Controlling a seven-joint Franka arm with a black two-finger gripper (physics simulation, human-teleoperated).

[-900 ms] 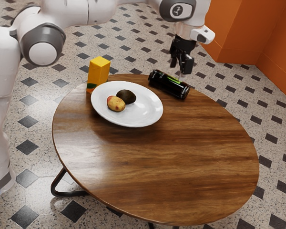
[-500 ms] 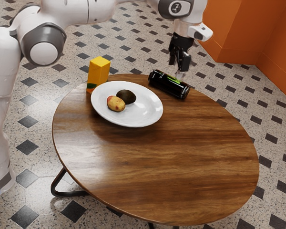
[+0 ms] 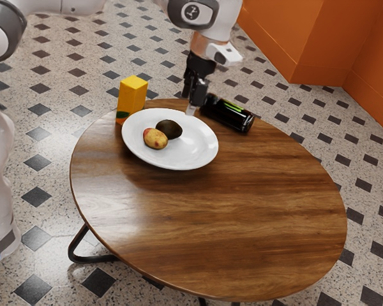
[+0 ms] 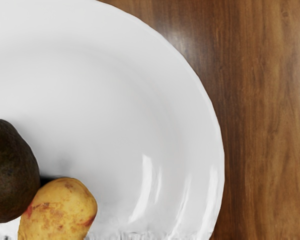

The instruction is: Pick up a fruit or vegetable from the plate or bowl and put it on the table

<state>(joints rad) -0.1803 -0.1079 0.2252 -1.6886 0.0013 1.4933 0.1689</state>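
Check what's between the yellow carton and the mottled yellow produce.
Only the plate's rim and bare white surface; the exterior view shows it. The dark avocado sits beside the mottled yellow produce, outside that stretch.

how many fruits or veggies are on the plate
2: the avocado and, touching it, the potato, both on the plate. None seems hidden.
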